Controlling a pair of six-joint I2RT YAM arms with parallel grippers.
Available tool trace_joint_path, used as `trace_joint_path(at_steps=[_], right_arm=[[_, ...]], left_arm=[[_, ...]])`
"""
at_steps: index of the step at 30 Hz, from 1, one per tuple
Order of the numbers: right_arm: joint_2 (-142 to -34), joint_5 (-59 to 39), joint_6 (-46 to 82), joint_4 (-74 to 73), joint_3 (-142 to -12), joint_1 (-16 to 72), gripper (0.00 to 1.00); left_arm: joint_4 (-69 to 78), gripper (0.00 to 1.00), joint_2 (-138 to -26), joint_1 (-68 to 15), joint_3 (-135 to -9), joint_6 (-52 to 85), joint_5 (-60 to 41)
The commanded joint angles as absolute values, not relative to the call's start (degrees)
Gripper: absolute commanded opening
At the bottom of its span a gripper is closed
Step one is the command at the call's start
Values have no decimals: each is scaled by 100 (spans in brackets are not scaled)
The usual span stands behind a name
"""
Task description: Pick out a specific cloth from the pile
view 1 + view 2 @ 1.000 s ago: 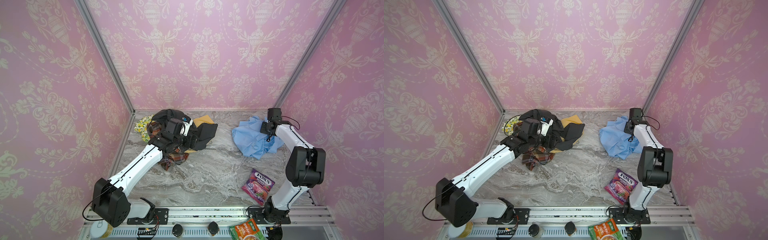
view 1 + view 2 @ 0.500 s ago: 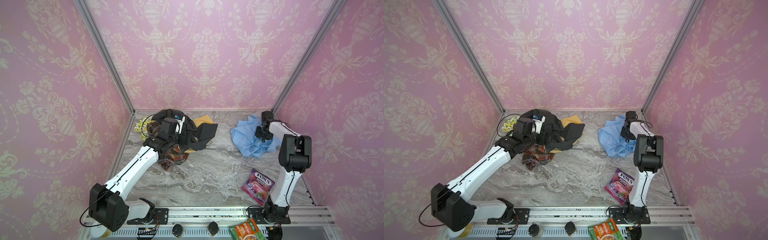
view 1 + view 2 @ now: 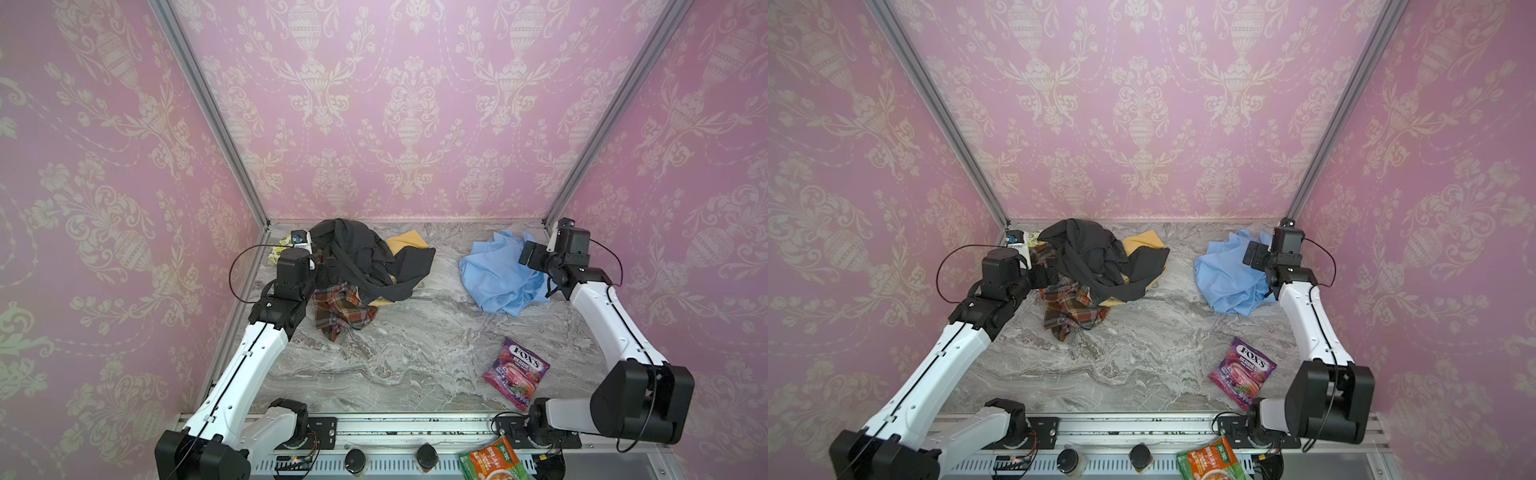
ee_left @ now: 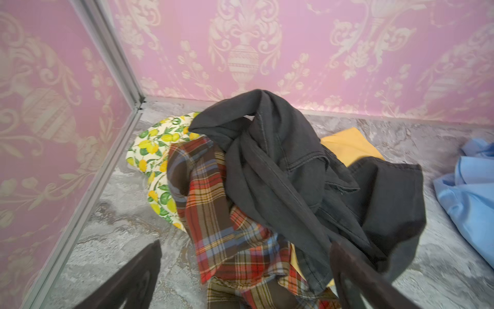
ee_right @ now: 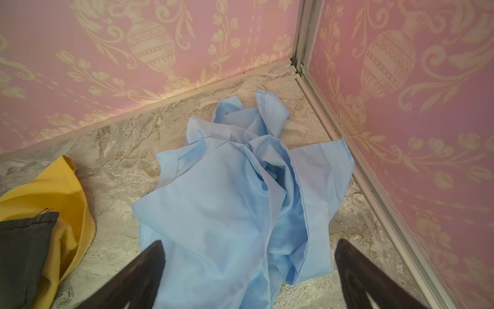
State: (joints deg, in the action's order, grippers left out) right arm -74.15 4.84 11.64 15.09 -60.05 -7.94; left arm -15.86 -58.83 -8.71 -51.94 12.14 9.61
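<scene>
- Lying at two o'clock on the table (image 3: 415,353), the cloth (image 3: 494,274) sits apart from the pile (image 3: 357,266).
- Right gripper (image 3: 528,255), jaws spread and empty, hangs at the cloth's three o'clock edge.
- Left gripper (image 4: 246,244), jaws also spread, faces the pile.

It was a lab-style robot test booth: pink wallpapered panels (image 3: 415,104) between aluminium posts (image 3: 210,112) boxed in a marble-print tabletop (image 3: 395,353), and two white arms (image 3: 249,357) stood bolted to a metal rail (image 3: 415,428) at its front.
</scene>
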Motion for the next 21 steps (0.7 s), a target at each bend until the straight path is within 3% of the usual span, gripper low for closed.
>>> trace_joint_path(at_steps=[1, 8, 11, 19, 21], right_arm=[[-6791, 156, 1049, 569, -5230, -620, 100], [-6170, 199, 1027, -1326, -3427, -265, 100], [-6401, 404, 782, -2114, -2838, -70, 100], [-7707, 754, 411, -4321, -2043, 294, 100], [-7722, 888, 316, -4007, -2182, 394, 100]], left_arm=[[-1061, 99, -5574, -542, -4628, 1577, 1444], [438, 99, -5616, -37, -3049, 1510, 2080], [1535, 99, -5870, -25, -2410, 1133, 1991], [2938, 99, -7360, 188, -2104, 705, 1293], [3188, 99, -7687, 230, -2152, 567, 1171]])
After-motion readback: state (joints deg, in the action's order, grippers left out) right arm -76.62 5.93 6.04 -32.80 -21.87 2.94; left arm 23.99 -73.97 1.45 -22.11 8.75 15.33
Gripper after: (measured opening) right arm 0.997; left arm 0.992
